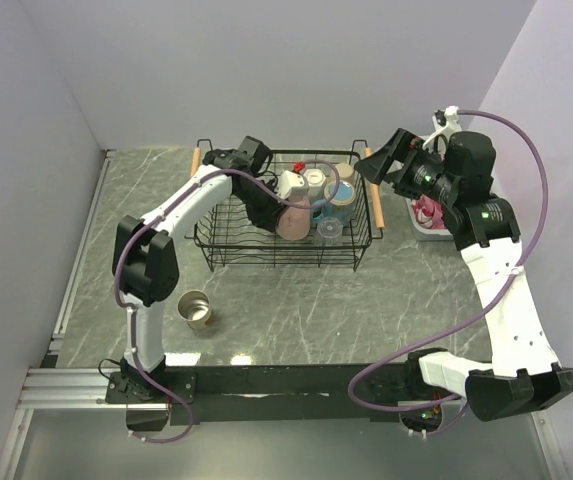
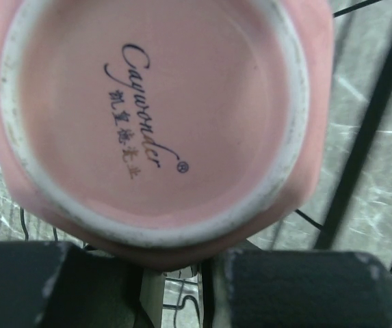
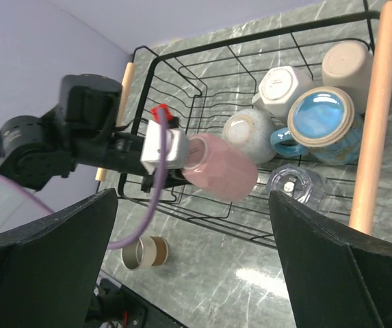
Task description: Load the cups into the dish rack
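The black wire dish rack (image 1: 221,235) with wooden handles stands at the table's back centre. My left gripper (image 1: 269,213) reaches into it, shut on the pink mug (image 1: 294,222), which is tilted on its side. The mug's base (image 2: 154,116) fills the left wrist view above my fingers (image 2: 284,287). At the rack's right end sit a white mug (image 3: 282,85), a tan cup (image 3: 347,65), a blue mug (image 3: 322,119), a speckled white mug (image 3: 247,133) and a clear glass (image 3: 295,184). A steel cup (image 1: 197,310) lies on the table in front of the rack. My right gripper (image 1: 384,160) hangs open beside the rack's right handle, holding nothing.
A white basket with pink cloth (image 1: 426,215) sits at the far right, partly under my right arm. The side walls stand close on the left and right. Marble tabletop (image 1: 296,310) lies between the rack and the arm bases.
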{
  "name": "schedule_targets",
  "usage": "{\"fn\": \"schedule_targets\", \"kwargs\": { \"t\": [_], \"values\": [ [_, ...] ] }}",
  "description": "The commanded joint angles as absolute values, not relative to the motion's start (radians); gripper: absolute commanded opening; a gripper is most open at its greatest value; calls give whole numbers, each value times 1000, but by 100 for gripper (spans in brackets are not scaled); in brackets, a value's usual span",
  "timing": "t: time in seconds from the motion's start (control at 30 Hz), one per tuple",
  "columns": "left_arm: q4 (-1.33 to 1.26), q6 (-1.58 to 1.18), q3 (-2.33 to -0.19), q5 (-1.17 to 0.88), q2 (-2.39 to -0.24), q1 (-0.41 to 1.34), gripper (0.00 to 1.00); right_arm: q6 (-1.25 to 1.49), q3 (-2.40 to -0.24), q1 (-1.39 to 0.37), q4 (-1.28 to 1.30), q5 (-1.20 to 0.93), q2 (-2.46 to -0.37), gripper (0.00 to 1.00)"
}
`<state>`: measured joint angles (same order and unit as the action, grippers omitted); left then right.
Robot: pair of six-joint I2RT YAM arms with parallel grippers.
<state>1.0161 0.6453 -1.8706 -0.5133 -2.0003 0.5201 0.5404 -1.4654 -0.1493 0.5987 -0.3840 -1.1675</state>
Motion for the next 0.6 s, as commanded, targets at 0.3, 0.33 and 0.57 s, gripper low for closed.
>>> {"fn": "schedule_targets", "kwargs": {
  "t": [0.3, 0.33, 0.57],
  "values": [
    [887, 699, -1888, -459, -2009, 551, 2, 528, -1460, -115, 591, -379, -1108, 100],
    [884, 699, -1881, -459, -2010, 552, 2, 529, -1459, -112, 589, -379, -1104, 100],
    [830, 716, -1804, -440, -2011, 581, 2, 541, -1462, -94, 584, -390, -1101, 100]
  ]
}}
